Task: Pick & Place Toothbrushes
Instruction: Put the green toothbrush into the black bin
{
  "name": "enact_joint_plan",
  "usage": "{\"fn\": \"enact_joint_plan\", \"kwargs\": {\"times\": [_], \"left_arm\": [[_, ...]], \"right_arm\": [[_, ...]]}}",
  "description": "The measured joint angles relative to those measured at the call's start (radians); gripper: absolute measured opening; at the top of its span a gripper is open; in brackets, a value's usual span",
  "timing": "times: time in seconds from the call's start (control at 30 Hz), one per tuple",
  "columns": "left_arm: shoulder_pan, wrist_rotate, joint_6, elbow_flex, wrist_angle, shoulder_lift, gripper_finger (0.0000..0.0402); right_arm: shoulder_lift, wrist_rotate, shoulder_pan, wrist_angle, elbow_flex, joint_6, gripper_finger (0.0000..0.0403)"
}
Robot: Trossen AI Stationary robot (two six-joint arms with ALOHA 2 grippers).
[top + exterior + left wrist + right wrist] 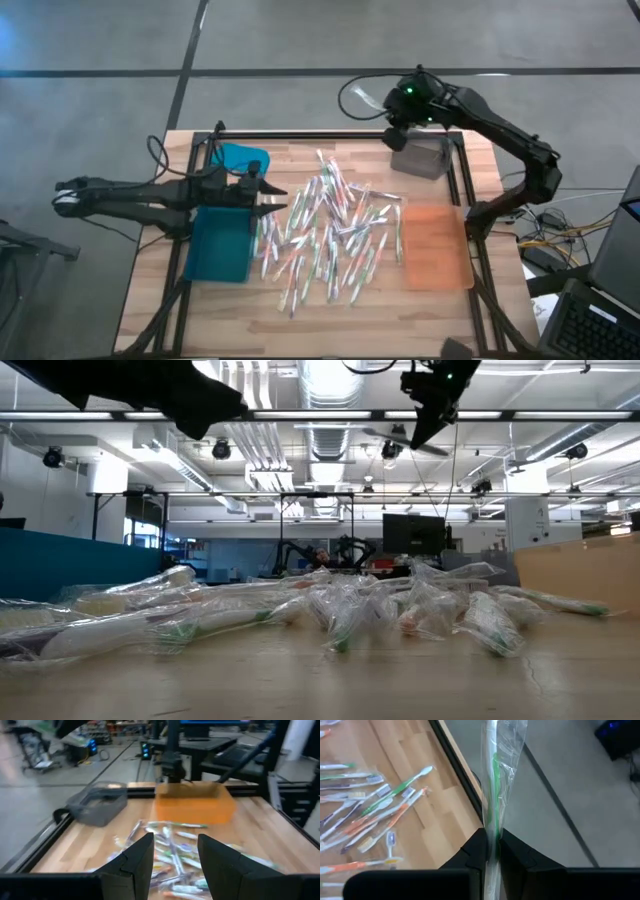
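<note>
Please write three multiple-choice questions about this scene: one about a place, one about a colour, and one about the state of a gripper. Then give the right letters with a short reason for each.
1. Where do the loose toothbrushes lie?
A. inside the teal tray
B. on the wood table between the teal tray and the orange tray
C. on the floor

2. What colour is the handle of the wrapped toothbrush in the right gripper?
A. green
B. black
C. yellow

3. How does the left gripper stand?
A. shut on a toothbrush
B. open and empty
C. shut on a cable

Answers:
1. B: the high view shows the pile on bare wood, with the teal tray at one side and the orange tray at the other.
2. A: the right wrist view shows a green stem inside the clear wrapper, pinched by the right gripper.
3. B: the left wrist view shows a clear gap between its fingers, with nothing in it.
</note>
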Motion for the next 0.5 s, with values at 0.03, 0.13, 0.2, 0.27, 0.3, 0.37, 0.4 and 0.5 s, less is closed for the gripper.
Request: {"fn": "enact_joint_plan", "kwargs": {"times": [0.03, 0.13, 0.2, 0.27, 0.3, 0.37, 0.4, 0.5], "left_arm": [[-0.009, -0.011, 0.007, 0.000, 0.001, 0.000, 0.0159], [-0.028, -0.075, 0.022, 0.000, 0.000, 0.000, 0.0159], [-0.029, -0.131, 0.030, -0.001, -0.016, 0.000, 0.0159], [-0.029, -0.180, 0.049, -0.001, -0.037, 0.000, 0.0159], [-0.029, -0.203, 0.055, -0.001, -0.043, 0.000, 0.0158], [-0.029, -0.236, 0.065, -0.002, -0.047, 0.000, 0.0159], [-0.029, -0.249, 0.066, -0.002, -0.053, 0.000, 0.0159], [-0.029, -0.263, 0.073, -0.003, -0.064, 0.000, 0.0159]], "right_arm": [[-0.007, 0.002, -0.001, -0.015, 0.000, 0.017, 0.0031], [-0.019, 0.020, 0.000, -0.082, 0.000, 0.067, 0.0032], [-0.020, 0.046, 0.001, -0.130, -0.002, 0.105, 0.0032], [-0.020, 0.082, 0.001, -0.158, -0.015, 0.138, 0.0032], [-0.020, 0.100, 0.000, -0.163, -0.024, 0.151, 0.0032], [-0.020, 0.117, -0.003, -0.176, -0.048, 0.171, 0.0033], [-0.021, 0.119, -0.008, -0.183, -0.063, 0.180, 0.0033], [-0.025, 0.119, -0.020, -0.184, -0.121, 0.195, 0.0032]]}}
